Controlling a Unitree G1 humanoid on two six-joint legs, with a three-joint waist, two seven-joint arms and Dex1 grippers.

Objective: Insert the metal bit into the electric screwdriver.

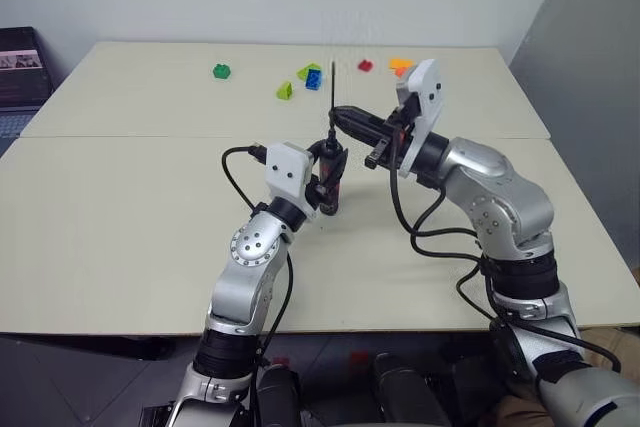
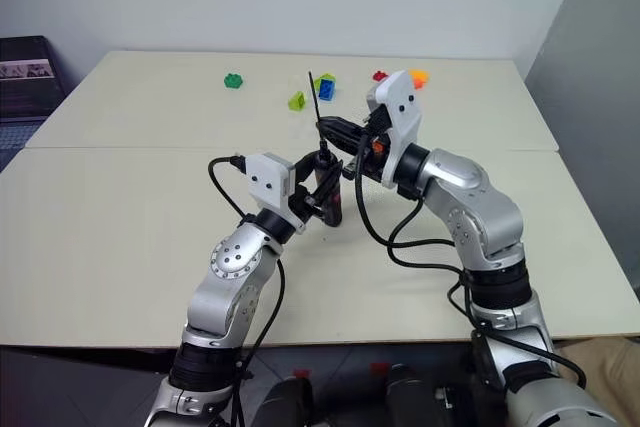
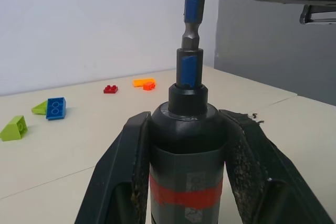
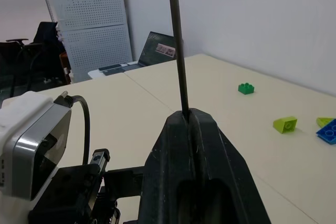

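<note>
Right gripper [image 1: 345,115] is clamped on the thin grey metal bit [image 1: 332,85], entering at 12 o'clock the black red-banded electric screwdriver [image 1: 330,179] clamped by left gripper [image 1: 328,185]; full seating remains.

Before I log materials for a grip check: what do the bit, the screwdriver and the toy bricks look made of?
The metal bit: dull grey metal, blue band. The electric screwdriver: matte black body, probably plastic, with a red band. The toy bricks: glossy, bright moulded plastic, studs visible.
</note>
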